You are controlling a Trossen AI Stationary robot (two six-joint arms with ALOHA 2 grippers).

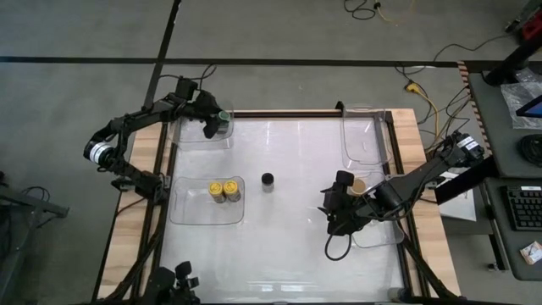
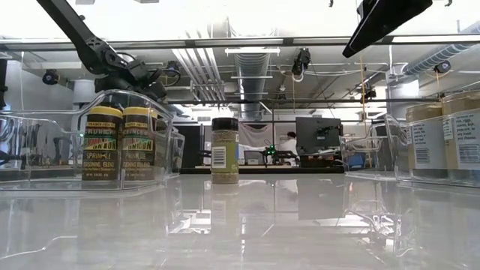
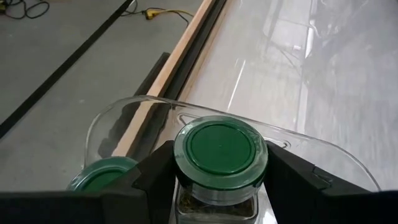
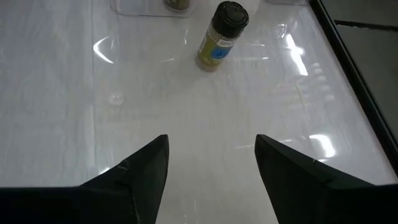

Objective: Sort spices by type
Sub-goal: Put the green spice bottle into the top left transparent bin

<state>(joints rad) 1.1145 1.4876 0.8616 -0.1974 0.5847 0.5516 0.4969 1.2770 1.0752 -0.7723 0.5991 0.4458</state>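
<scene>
High view first, working from the left: my left gripper [image 1: 213, 121] sits over the clear tray [image 1: 182, 140] at the far left corner, jaws clamped on a green-lidded spice jar [image 3: 220, 149]; the left wrist view shows both fingers against its sides just under the lid, with a second green lid [image 3: 102, 174] beside it in the same tray. Nearer me, another tray [image 1: 179, 212] holds two yellow-lidded jars [image 1: 224, 189], upright and touching. A black-lidded jar [image 1: 268, 180] stands alone on bare table, mid-field. My right gripper [image 1: 337, 206] hovers near the right-hand tray, jaws open and empty, pointed toward that lone jar. Tan-lidded jars [image 2: 442, 142] sit in the right tray.

These jars look rigid, light and smooth-walled, so I judge them slippery and easy to tip. I'd grip the black-lidded one across the body just below the lid, squarely.
</scene>
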